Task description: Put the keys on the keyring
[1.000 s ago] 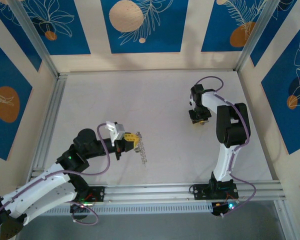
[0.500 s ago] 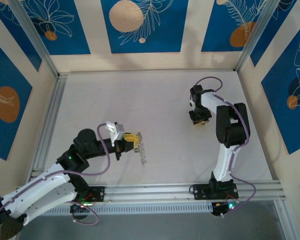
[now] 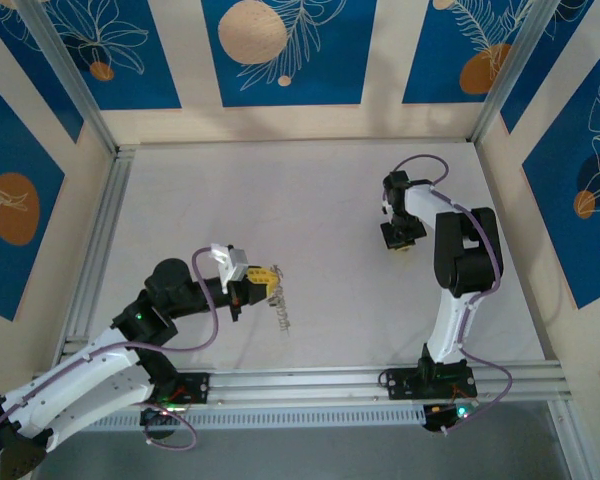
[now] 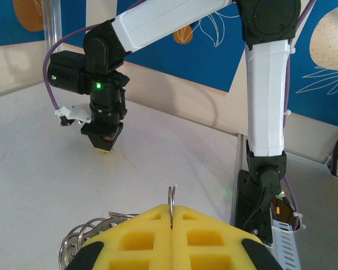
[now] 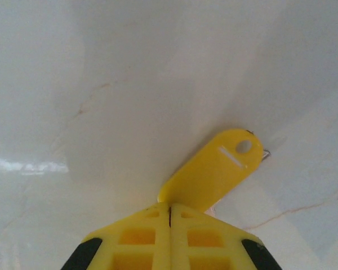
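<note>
My left gripper point(image 3: 265, 277) is shut on the keyring point(image 4: 171, 197), a thin silvery loop that stands up edge-on from between the yellow pads point(image 4: 203, 236). More silvery loops with small metal bits point(image 4: 81, 239) hang beside it and show as a dangling string point(image 3: 281, 310) from above. At the far right, my right gripper point(image 3: 402, 243) points down at the table and is shut. A flat yellow key tag point(image 5: 219, 169) runs from its fingertips point(image 5: 152, 216) across the table, its near end pinched. A small metal bit point(image 5: 266, 153) peeks out at the tag's far end.
The white table point(image 3: 310, 200) is walled by aluminium rails point(image 3: 100, 240) and blue patterned panels. The right arm's upright link point(image 4: 267, 101) and base point(image 4: 262, 191) stand well away to the right of my left gripper point(image 4: 172, 209). The right gripper's head point(image 4: 105, 147) hovers low over the table.
The right gripper has shut on the tag's near end and shifted slightly nearer. The left gripper keeps its hold; the hanging string has swung a little.
</note>
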Robot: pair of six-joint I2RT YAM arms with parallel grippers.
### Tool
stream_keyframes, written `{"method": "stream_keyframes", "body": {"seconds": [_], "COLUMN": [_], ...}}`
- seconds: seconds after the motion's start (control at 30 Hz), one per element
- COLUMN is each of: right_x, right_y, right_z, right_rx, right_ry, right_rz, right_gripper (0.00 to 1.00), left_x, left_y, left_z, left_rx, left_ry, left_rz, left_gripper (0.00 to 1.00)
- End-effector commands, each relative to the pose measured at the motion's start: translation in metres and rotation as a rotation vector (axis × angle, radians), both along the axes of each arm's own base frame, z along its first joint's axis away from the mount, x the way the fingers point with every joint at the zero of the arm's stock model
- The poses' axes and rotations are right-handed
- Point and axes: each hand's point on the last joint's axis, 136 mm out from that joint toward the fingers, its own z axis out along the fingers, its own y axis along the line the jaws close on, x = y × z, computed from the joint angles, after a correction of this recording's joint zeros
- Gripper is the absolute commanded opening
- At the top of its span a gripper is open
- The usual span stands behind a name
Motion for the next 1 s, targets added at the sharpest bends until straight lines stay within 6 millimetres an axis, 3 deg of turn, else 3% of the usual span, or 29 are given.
{"method": "stream_keyframes", "body": {"seconds": [0.0, 0.2, 0.4, 0.6, 0.7, 0.83, 0.97], "right_x": [-0.009, -0.014, -0.049, -0.109, -0.155, -0.209, -0.243], "right_y": [0.009, 0.038, 0.115, 0.199, 0.232, 0.250, 0.252], "right_z": [0.021, 0.058, 0.104, 0.164, 0.214, 0.274, 0.302], "right_rx": [0.032, 0.135, 0.283, 0.675, 0.936, 1.234, 1.368], "right_ry": [-0.019, -0.104, -0.243, -0.362, -0.403, -0.430, -0.400], "right_rz": [0.016, 0.057, 0.327, 0.591, 0.765, 0.922, 1.014], "right_gripper": [0.03, 0.03, 0.03, 0.01, 0.00, 0.00, 0.00], "left_x": [-0.003, -0.003, 0.001, 0.000, 0.001, -0.004, -0.013], "left_y": [0.000, 0.000, 0.001, 0.006, 0.011, 0.011, 0.008], "left_z": [0.018, 0.016, 0.013, 0.027, 0.031, 0.039, 0.049], "left_rx": [-0.057, -0.048, -0.012, 0.001, 0.032, 0.041, 0.032], "left_ry": [-0.033, -0.028, -0.017, -0.031, -0.052, -0.083, -0.123], "left_rz": [-0.022, -0.020, 0.004, 0.021, 0.047, 0.018, -0.032], "left_gripper": [0.00, 0.00, 0.00, 0.00, 0.00, 0.00, 0.00]}}
